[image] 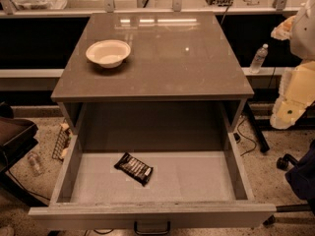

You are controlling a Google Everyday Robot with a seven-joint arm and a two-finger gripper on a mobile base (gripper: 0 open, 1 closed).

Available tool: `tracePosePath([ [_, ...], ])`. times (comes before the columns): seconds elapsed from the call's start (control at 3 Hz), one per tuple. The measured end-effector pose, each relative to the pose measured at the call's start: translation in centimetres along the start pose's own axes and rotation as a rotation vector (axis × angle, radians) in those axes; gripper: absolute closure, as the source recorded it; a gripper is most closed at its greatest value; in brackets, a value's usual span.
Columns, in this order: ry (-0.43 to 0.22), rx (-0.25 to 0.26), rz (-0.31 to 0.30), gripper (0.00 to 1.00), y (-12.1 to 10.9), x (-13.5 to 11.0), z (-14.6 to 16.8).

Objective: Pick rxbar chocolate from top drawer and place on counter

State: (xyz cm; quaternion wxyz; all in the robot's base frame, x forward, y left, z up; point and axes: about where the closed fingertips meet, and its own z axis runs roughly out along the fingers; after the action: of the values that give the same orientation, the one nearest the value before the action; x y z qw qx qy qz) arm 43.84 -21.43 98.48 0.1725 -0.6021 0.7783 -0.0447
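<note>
- The tool (289, 111) hangs beyond the right edge of the surface (187, 68), well apart from everything; I cannot tell its state.
- The top drawer (239, 173) stands pulled out.
- The rxbar chocolate (134, 168) lies flat and askew on the drawer floor, left of centre, touching no wall.
- A white bowl (108, 52) sits near the surface's left edge.

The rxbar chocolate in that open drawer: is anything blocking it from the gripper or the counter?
Nothing visible does. The rxbar chocolate lies alone, uncovered, in the top drawer. The gripper hangs right of the drawer, outside it. On the counter, only a white bowl sits at the back left.
</note>
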Motion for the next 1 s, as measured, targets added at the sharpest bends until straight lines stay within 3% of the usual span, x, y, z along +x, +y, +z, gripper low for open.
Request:
tracePosePath([
  [0.33,0.000,0.000,0.000,0.00,0.0,0.0,0.0],
  [1.0,-0.238,0.022,0.086,0.00,-0.4,-4.6,7.1],
])
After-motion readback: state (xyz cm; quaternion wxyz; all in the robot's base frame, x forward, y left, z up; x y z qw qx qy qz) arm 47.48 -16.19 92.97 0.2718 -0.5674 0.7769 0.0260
